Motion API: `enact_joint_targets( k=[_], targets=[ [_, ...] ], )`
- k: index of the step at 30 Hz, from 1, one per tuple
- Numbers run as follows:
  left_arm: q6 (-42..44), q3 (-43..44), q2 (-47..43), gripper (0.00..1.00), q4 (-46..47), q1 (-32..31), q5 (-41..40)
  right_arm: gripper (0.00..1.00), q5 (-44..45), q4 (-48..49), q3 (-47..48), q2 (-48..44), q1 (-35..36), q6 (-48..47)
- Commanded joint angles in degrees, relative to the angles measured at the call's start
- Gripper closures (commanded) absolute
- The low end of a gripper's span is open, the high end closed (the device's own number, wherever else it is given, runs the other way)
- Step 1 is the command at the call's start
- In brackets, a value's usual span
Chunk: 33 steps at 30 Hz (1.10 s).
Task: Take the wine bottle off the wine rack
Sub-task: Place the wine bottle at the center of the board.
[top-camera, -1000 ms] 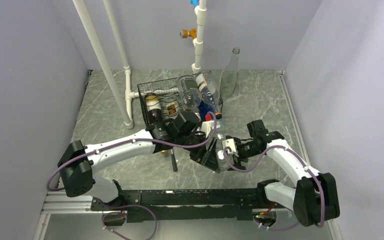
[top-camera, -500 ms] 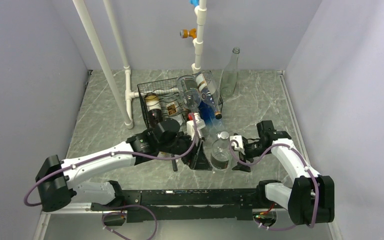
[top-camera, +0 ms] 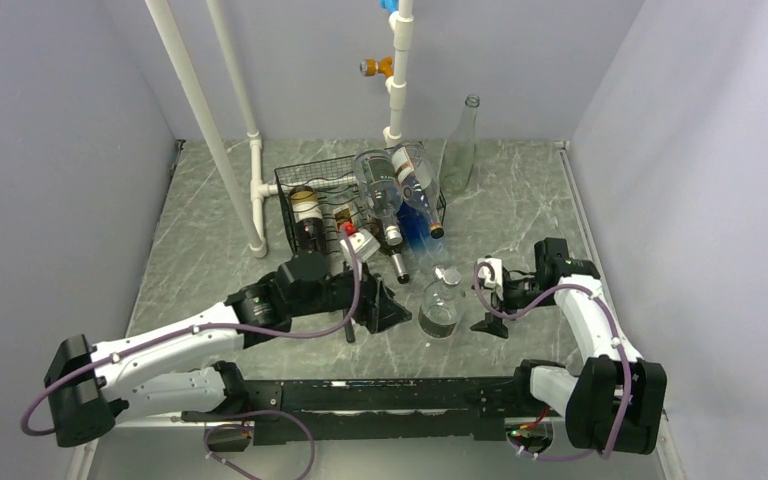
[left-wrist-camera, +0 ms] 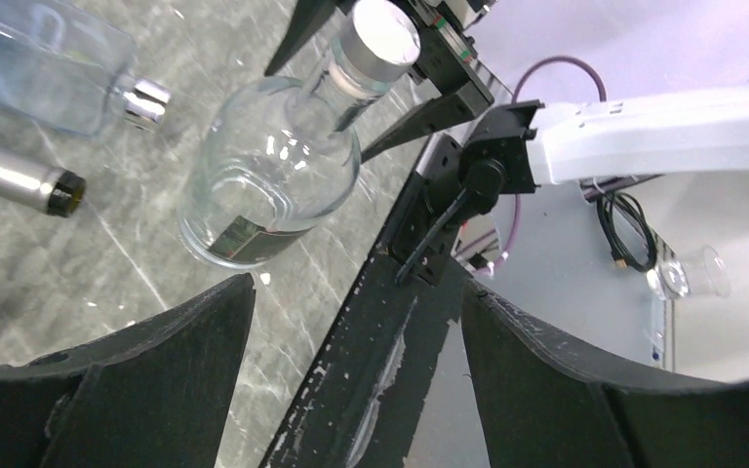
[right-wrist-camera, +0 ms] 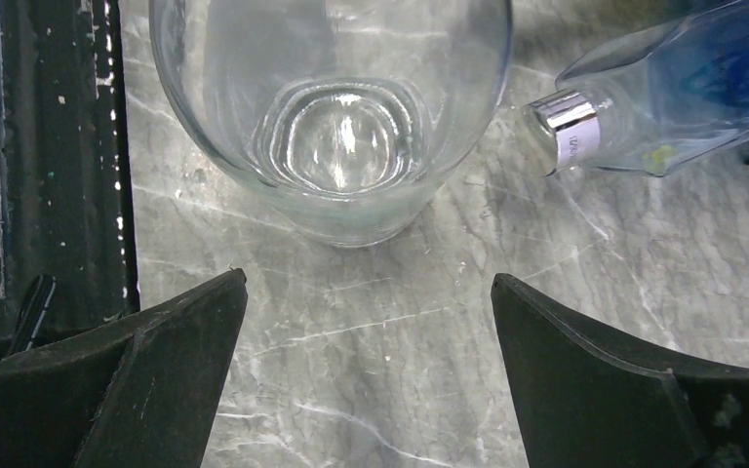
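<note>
Top external view shows a clear round bottle (top-camera: 440, 305) upright on the tabletop (top-camera: 520, 200), at 5 o'clock from the wine rack (top-camera: 290, 185) and apart from it. For this bottle the removal looks done, though other bottles (top-camera: 390, 185) lie in the rack. At its 9 o'clock is the left gripper (top-camera: 388, 306), at 3 o'clock the right gripper (top-camera: 483, 300); both jaws are apart and hold nothing. The left wrist and top external views show a label (left-wrist-camera: 244, 239) low on the glass. Only the right wrist view shows the base flat on the marble, with a blue-tinted bottle (right-wrist-camera: 663, 117) at 2 o'clock.
</note>
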Motion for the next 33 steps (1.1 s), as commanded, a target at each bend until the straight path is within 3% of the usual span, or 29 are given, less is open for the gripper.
enact_joint_targets(
  k=[1,8,23,33],
  targets=[
    [2.2,-3.7,-5.3,0.17,6.4,0.2,-6.6,0.01,-5.7,-4.1,3.5,-1.4,-1.3,-1.6],
    [2.3,-7.6,-10.1,0.01,10.5,0.5,-11.5,0.00,-7.3,-5.7,7.0,-1.8,-1.7,2.8],
    [-4.7,-15.6,-10.7,0.00,23.2,1.8,-13.8,0.00,-7.2,0.5,9.7,-7.9,-1.7,20.8],
    [-4.6,-16.8,-12.9,0.01,21.6,1.9,-16.5,0.00,-7.1,-3.2,13.2,-8.0,-1.7,20.8]
  ],
)
